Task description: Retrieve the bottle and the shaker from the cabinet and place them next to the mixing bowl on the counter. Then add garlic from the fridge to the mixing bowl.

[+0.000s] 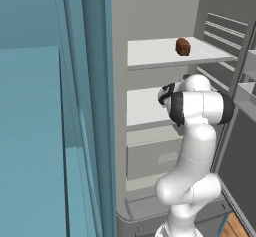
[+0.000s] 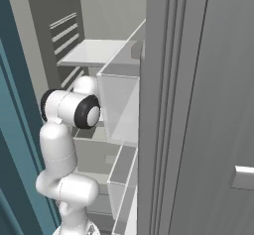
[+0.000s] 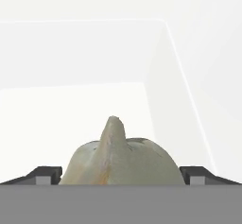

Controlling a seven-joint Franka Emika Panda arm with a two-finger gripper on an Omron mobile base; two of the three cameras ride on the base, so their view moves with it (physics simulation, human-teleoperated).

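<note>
A pale garlic bulb (image 3: 120, 161) with a pointed tip is held between my gripper's fingers inside the fridge (image 1: 150, 108). My gripper (image 3: 121, 175) is closed on it. One fingertip (image 3: 46, 174) presses on the bulb's left side, and the other on its right side. In the left base view my arm reaches over the fridge's middle shelf, and the wrist hides the hand. The bottle, shaker, cabinet, mixing bowl and counter are out of view.
A brown lump (image 1: 183, 46) sits on the upper fridge shelf (image 1: 160, 53). A grey drawer (image 1: 152, 158) lies below the middle shelf. The open fridge door (image 2: 198, 130) with its bins stands on the right, and a teal panel (image 1: 85, 106) on the left.
</note>
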